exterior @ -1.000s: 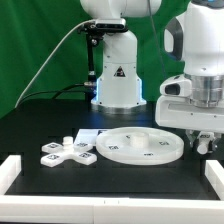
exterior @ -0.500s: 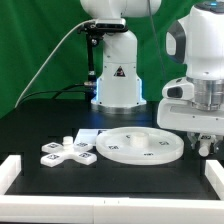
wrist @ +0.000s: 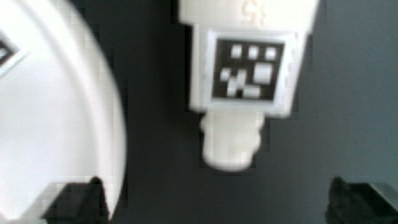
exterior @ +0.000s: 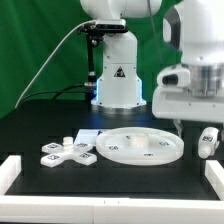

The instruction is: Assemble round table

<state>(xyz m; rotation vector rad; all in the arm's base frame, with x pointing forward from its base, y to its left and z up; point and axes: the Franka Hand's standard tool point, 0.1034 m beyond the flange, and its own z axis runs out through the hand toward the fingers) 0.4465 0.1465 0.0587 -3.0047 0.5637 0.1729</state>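
Note:
The large round disc [exterior: 142, 146] lies flat on the black table; its edge also shows in the wrist view [wrist: 71, 100]. The short thick leg [exterior: 208, 142] lies on the table just off the disc's edge, toward the exterior view's right. In the wrist view the leg [wrist: 244, 60] shows a tag and a narrow peg end. The cross-shaped base [exterior: 68, 152] lies at the exterior view's left. My gripper [exterior: 193, 118] hangs above the leg, open and empty, fingertips [wrist: 80, 203] wide apart around bare table [wrist: 222, 205].
The robot's base [exterior: 118, 85] stands behind the disc. The marker board [exterior: 90, 132] lies between it and the disc. A white border rim [exterior: 10, 170] runs along the table's front and sides.
My gripper has opened and is still low, just above the leg. The leg stays on the table beside the disc. The disc and base have not moved.

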